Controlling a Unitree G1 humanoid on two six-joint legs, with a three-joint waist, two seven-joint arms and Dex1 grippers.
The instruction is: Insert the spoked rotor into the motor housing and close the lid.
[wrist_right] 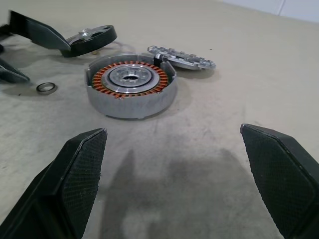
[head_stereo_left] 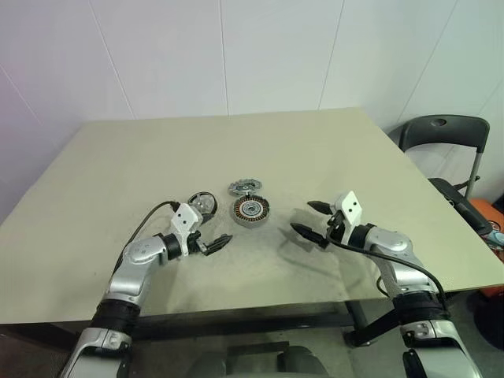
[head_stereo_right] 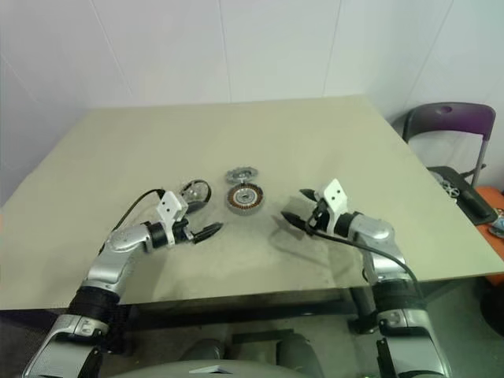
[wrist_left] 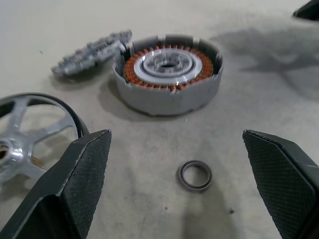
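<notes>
Left gripper [head_stereo_left: 214, 245] wide open, empty; spoked rotor [wrist_left: 25, 130] tilted just outside one jaw, small ring [wrist_left: 195, 175] between the jaws, motor housing [wrist_left: 167, 72] and lid [wrist_left: 92, 51] ahead. Right gripper [head_stereo_left: 311, 221] also wide open, empty, facing the housing. Best to swing left jaws astride the rotor rim, avoiding the ring; beige table [head_stereo_left: 315, 150], white wall, chair [head_stereo_left: 445, 134] beyond.

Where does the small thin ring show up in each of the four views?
Left eye view: cannot make it out.
Right eye view: same.
Left wrist view: small thin ring between the left gripper's fingers, nearer than the motor housing.
Right wrist view: far left, beside the housing.
Shared landmark: the housing.
</notes>
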